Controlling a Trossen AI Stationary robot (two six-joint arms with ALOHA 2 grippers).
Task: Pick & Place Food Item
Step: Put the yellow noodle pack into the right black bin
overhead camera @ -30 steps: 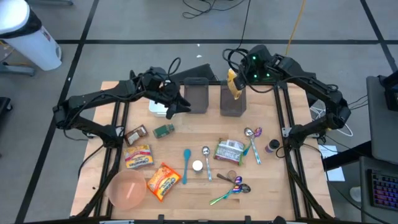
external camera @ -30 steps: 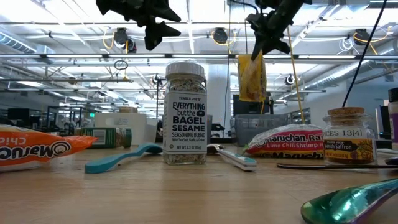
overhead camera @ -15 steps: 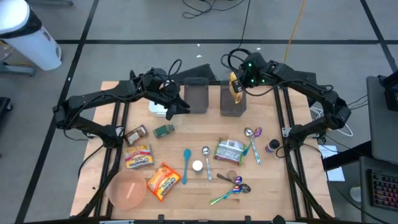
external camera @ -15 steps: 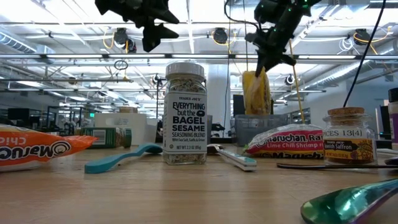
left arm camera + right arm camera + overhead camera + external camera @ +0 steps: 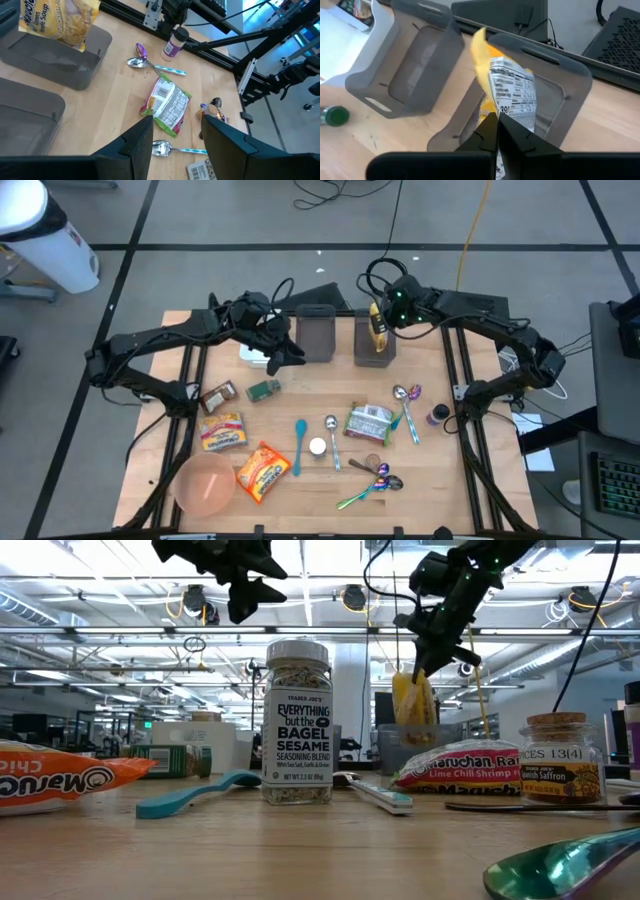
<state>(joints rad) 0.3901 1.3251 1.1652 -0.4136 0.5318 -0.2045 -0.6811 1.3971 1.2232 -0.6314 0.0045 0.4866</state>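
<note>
Pale wooden planks of the desk point(image 5: 300, 395) are carrying two smooth grey plastic bins, and the right claw point(image 5: 381, 323), clenched, is grasping a crinkly yellow soup packet point(image 5: 377, 329) hanging over the right-hand bin point(image 5: 374, 352), while the left claw point(image 5: 284, 350) is hovering released beside the other bin point(image 5: 316, 335).

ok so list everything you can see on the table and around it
grey bins: two, table's far edge
yellow soup packet: one, hanging into the right-side bin, held
ramen packets: three, orange, yellow and green, mid-table
pink bowl: one, near left corner
spoons: several, teal, silver, iridescent
seasoning jar: one, centre
saffron jar: one, right side
left hand: part open, empty, above left bin
right hand: shut on packet
</note>
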